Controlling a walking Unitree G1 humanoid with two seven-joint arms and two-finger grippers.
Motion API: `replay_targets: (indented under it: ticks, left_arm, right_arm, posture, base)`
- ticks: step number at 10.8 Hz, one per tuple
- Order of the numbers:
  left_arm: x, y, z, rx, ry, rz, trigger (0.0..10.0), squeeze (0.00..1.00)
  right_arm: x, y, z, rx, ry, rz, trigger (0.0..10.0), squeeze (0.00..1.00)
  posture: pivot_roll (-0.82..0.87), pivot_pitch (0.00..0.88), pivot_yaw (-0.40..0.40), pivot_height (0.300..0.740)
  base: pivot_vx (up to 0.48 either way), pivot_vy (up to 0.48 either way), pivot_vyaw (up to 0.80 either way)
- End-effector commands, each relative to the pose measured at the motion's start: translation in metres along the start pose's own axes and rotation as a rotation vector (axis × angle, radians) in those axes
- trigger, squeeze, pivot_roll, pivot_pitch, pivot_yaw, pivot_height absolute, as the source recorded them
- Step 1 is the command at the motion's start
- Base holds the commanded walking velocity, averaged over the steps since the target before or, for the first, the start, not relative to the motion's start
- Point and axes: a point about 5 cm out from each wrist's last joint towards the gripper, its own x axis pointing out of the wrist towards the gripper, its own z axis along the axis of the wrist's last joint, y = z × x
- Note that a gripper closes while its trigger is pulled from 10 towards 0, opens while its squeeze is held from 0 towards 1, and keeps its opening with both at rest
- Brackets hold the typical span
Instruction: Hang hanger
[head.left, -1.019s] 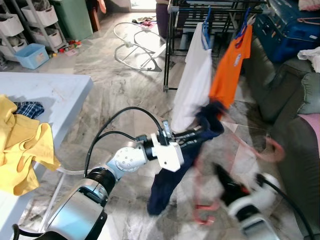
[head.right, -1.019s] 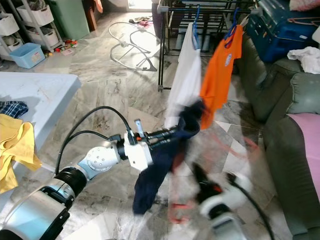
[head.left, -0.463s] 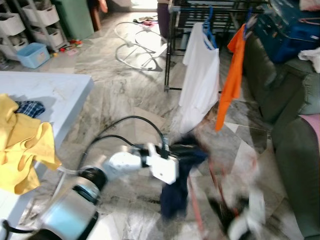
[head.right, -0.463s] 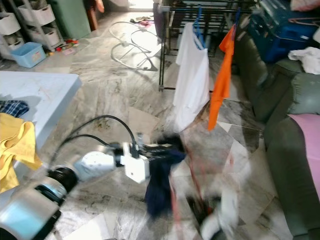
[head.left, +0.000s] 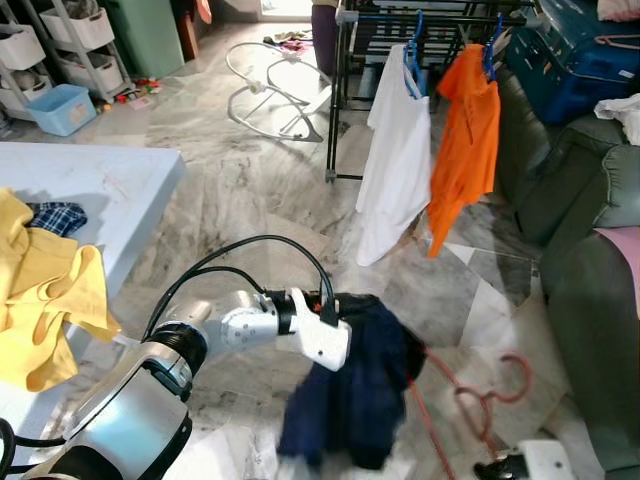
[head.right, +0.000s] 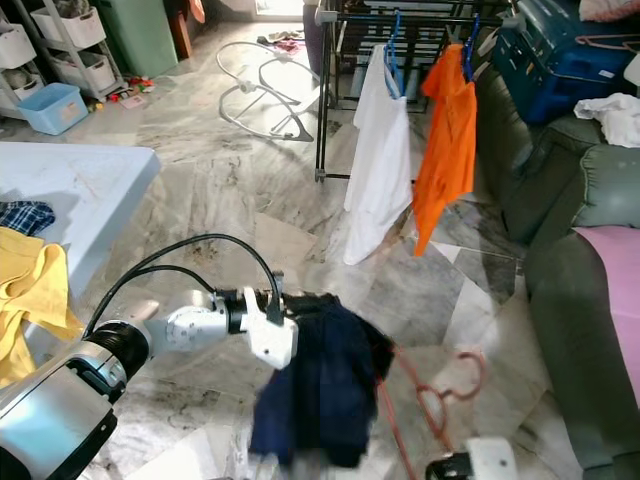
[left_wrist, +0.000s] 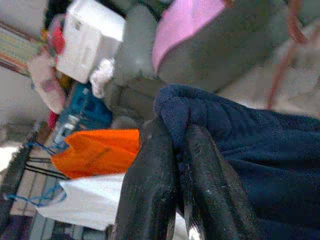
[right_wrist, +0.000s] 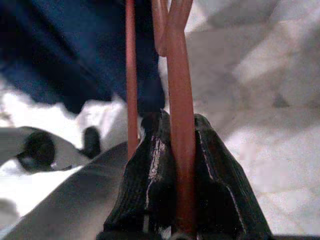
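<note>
Left tool (left_wrist: 175, 150): fingers pressed together on a fold of the dark blue garment (head.left: 355, 395). The cloth hangs down from the pinch, bunched, its lower edge blurred and well above the floor (head.left: 230, 200).

Right tool (right_wrist: 175, 145): pinching a bar of the red hanger (head.left: 480, 395). The hanger runs up and away from this tool; its hook curls just ahead of it, and its far end passes into or behind the garment beside the left tool. Whether the hanger is properly threaded through the neck cannot be told.

Ahead of both tools, well apart: drying rack (head.left: 350, 60) with a white shirt (head.left: 395, 160) and an orange shirt (head.left: 465, 150) already hung on blue hangers (head.left: 412, 55). Sofa (head.left: 590, 230) off to the right tool's side; table (head.left: 90, 190) with a yellow garment (head.left: 45, 300) off to the left tool's side.

Judged step: garment and hanger in hand, not yet carried to the rack.

To do it well, likely:
- Move both tools together so the cloth stays clear of the floor.
- Keep the right tool's pinch firm; the thin bar could twist in the grip.
- Check the shoulders sit on the hanger before the left tool lets go, or the garment may slide off.
- Turn the hook upward and bring it to an open stretch of rail, beside the orange shirt, without snagging it.
</note>
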Motion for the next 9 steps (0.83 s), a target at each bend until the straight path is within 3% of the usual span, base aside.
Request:
replay_targets:
  ticks: [1,3,4,7,9]
  left_arm:
    - [0.005,0.01,0.007,0.044,-0.063,0.032,10.0,0.0]
    - [0.012,0.009,0.022,0.032,-0.18,0.063,10.0,0.0]
    - [0.012,0.007,0.023,0.034,-0.188,0.053,10.0,0.0]
    - [0.007,0.008,0.018,0.047,-0.166,0.062,10.0,0.0]
    - [0.007,0.013,0.022,0.027,-0.208,0.095,10.0,0.0]
  right_arm:
    - [0.0,0.013,0.002,-0.021,-0.017,0.095,10.0,0.0]
    - [0.003,0.039,0.001,-0.06,-0.006,0.291,10.0,0.0]
    - [0.003,0.043,0.002,-0.067,-0.011,0.322,10.0,0.0]
    - [0.001,0.038,-0.005,-0.15,0.066,0.355,10.0,0.0]
    - [0.016,0.021,0.003,-0.156,0.018,0.211,10.0,0.0]
  posture:
    - [-0.1,0.076,0.02,0.74]
    - [-0.09,0.078,0.015,0.74]
    - [-0.09,0.078,0.015,0.74]
    - [-0.07,0.078,0.017,0.74]
    - [-0.07,0.075,0.022,0.74]
  base:
    - [0.0,0.0,0.0]
    - [0.0,0.0,0.0]
    - [0.0,0.0,0.0]
    - [0.0,0.0,0.0]
    - [0.0,0.0,0.0]
